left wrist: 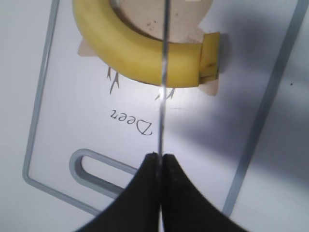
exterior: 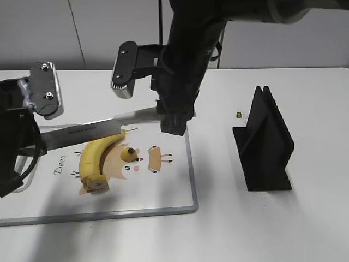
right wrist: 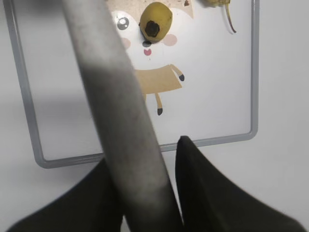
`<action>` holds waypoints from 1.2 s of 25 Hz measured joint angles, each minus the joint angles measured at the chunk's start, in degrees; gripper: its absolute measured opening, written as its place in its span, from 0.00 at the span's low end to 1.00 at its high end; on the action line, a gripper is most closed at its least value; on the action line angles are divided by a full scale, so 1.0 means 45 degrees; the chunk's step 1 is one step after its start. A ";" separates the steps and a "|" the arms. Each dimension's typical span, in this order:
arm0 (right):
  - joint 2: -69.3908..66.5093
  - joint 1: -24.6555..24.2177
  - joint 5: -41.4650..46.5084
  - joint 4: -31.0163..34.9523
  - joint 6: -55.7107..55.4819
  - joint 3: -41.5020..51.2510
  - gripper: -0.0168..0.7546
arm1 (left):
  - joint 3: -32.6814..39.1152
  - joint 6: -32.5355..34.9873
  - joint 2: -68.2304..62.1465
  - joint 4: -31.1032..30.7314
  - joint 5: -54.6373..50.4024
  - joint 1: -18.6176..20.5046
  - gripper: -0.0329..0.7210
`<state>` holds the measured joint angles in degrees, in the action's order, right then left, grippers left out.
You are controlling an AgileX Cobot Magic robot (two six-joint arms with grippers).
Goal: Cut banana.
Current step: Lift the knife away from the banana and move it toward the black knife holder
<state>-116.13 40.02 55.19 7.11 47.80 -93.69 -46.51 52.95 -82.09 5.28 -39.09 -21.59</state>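
The curved yellow banana point(exterior: 95, 155) lies on the white cutting board point(exterior: 193, 185), cut end toward the front. It also shows in the left wrist view point(left wrist: 135, 53). A steel knife point(exterior: 82, 131) spans both grippers, above the banana. My left gripper point(exterior: 31, 143) is shut on the blade's far end; the blade point(left wrist: 161, 96) shows edge-on, crossing the banana near its cut end. I cannot tell if it touches. My right gripper point(exterior: 173, 123) holds the grey handle point(right wrist: 116, 96), with a gap showing at one fingertip point(right wrist: 145, 150).
A tiny yellow stub with a dark tip point(exterior: 129, 154) lies on the board's deer picture, also in the right wrist view point(right wrist: 155, 19). A black knife stand point(exterior: 264, 142) is on the right. A small brown scrap point(exterior: 239, 114) lies beside it.
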 joint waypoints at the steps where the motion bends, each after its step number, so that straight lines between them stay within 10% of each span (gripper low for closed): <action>1: 0.0040 0.0000 0.0020 0.0000 0.0000 -0.0012 0.33 | 0.0000 0.0000 0.0082 -0.0018 0.0012 -0.0012 0.03; 7: 0.0297 0.0000 0.0109 -0.0039 0.0000 -0.0026 0.33 | 0.0000 0.0000 0.0252 -0.0038 0.0027 -0.0025 0.08; 16: 0.0603 0.0000 0.0100 0.0153 0.0118 -0.0040 0.31 | 0.0009 0.0000 0.0618 0.0018 -0.0145 -0.0025 0.79; 30: 0.1694 -0.0056 0.1720 -0.0238 -0.0162 -0.0066 0.23 | 0.0048 0.0000 0.4373 -0.0004 0.1346 0.1491 0.84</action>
<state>-108.51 39.76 62.93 6.04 47.08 -93.98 -46.30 52.95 -62.41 5.26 -33.03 -14.88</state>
